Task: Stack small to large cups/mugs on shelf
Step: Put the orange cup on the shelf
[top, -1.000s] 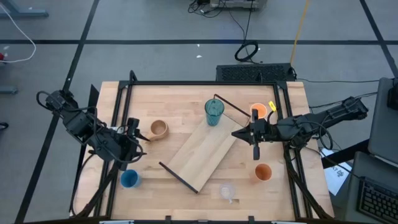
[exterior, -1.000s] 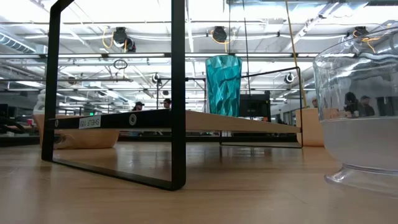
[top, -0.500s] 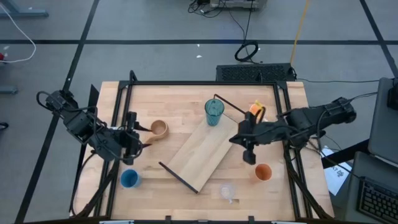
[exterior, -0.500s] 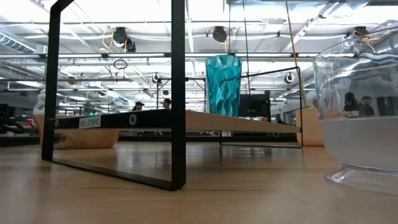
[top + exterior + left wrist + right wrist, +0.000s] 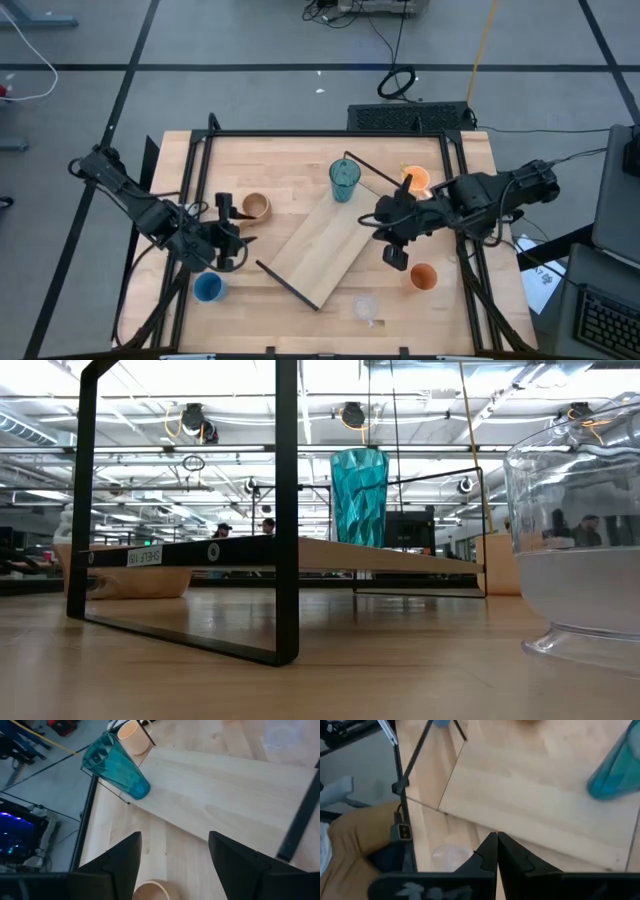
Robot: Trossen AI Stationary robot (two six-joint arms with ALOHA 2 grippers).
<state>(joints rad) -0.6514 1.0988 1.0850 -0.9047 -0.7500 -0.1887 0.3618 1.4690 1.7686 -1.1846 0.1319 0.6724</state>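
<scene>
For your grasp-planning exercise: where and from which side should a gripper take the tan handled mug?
Probably by the rim: the tan mug stands upright, mouth open upward, so come from above, one finger inside the wall, opposite the handle. The left gripper, open, is well above the table.

Black computer case behind table; coiled black cable (image 5: 397, 83) on floor beyond.

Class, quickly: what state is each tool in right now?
Left tool: open, holding nothing, above the table near the tan handled mug.
Right tool: closed, holding nothing.
</scene>
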